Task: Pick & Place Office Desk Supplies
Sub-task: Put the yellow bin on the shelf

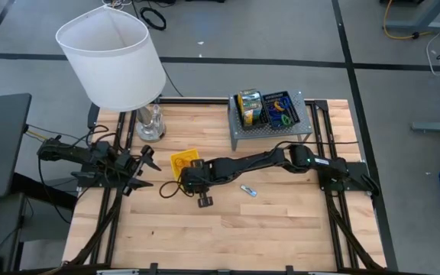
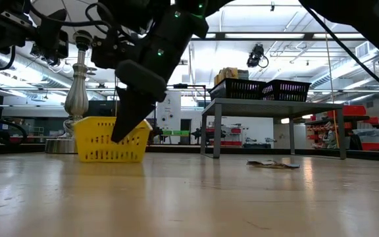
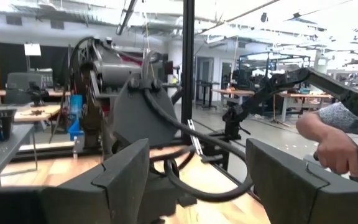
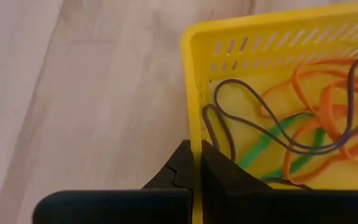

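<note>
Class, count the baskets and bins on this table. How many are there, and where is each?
3: a yellow basket near the table's middle, its wall pinched by the right tool, and two dark bins side by side on the grey stand. None looks hidden.

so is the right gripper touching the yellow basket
Touching: in the right wrist view the right gripper is shut on the yellow basket wall.

Yellow slotted basket (image 4: 278, 37), orange bands (image 4: 328, 93)

The wooden table (image 1: 281, 229) carries a lamp (image 1: 113, 61), yellow basket (image 1: 183, 161), and grey riser (image 1: 270, 131).
</note>
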You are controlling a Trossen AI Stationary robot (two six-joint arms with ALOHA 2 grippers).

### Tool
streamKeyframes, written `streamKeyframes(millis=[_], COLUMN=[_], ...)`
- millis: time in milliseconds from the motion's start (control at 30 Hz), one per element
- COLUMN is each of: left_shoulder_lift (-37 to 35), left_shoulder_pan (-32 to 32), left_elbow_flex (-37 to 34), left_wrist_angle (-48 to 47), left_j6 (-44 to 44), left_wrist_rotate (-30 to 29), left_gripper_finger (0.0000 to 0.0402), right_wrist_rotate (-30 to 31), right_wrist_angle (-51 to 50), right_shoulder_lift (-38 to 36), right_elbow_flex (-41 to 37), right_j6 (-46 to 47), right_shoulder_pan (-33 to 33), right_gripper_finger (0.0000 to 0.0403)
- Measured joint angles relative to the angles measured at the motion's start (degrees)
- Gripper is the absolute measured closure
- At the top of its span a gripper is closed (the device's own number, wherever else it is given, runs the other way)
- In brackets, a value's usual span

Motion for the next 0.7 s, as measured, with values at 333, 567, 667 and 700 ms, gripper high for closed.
streamKeyframes(millis=[333, 567, 667, 700], left_shoulder_lift=[0.0, 0.0, 0.0, 0.0], left_shoulder_pan=[0.0, 0.0, 0.0, 0.0], left_elbow_flex=[0.0, 0.0, 0.0, 0.0], left_wrist_angle=[0.1, 2.5, 4.8, 5.5], left_j6=[-4.8, -17.9, -19.4, -19.5], left_wrist_rotate=[2.7, 11.8, 13.2, 13.4], left_gripper_finger=[0.0133, 0.0133, 0.0133, 0.0133], right_wrist_rotate=[-0.6, -0.9, -1.3, -1.3], right_wrist_angle=[1.6, 3.0, 3.1, 3.0], right_shoulder_lift=[0.2, 0.2, 0.4, 0.4], right_elbow_flex=[-0.1, -0.2, -0.2, -0.2], right_j6=[0.4, 0.8, 0.9, 0.9], right_shoulder_pan=[0.0, -0.2, -0.3, -0.3], right_gripper_finger=[0.0390, 0.0373, 0.0353, 0.0348])
